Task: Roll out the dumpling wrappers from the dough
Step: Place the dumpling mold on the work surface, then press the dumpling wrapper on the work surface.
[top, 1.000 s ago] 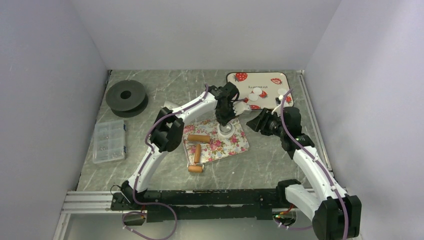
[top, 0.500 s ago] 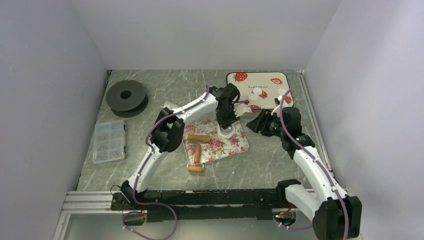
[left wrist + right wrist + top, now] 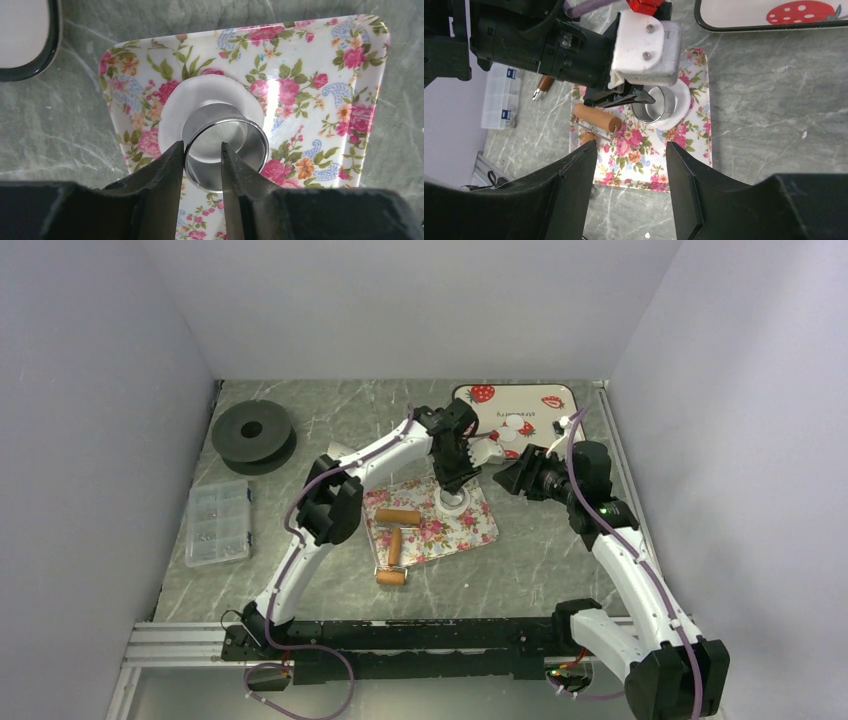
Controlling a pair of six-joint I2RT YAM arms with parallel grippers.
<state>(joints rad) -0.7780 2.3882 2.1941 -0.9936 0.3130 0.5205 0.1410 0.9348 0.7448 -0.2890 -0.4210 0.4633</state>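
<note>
Dough sheet (image 3: 172,112): white, flat, roughly round, lay toward one corner of the floral tray (image 3: 325,75), with the ring cutter (image 3: 252,137) standing on it. Dumpling wrappers (image 3: 513,424): thin white discs, lay flat on the strawberry tray (image 3: 520,400)

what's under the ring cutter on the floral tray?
A flat white dough disc, its edge showing beyond the ring cutter, lying on the floral tray. Whether the dough under the ring is cut through is hidden.

The left arm (image 3: 340,505) reaches forward, and the left gripper (image 3: 202,149) points down at a tilt with its jaws parted by a narrow gap. Just to its right, the right arm (image 3: 620,550) stretches forward, and the right gripper (image 3: 631,150) is aimed toward it, jaws wide and empty.
</note>
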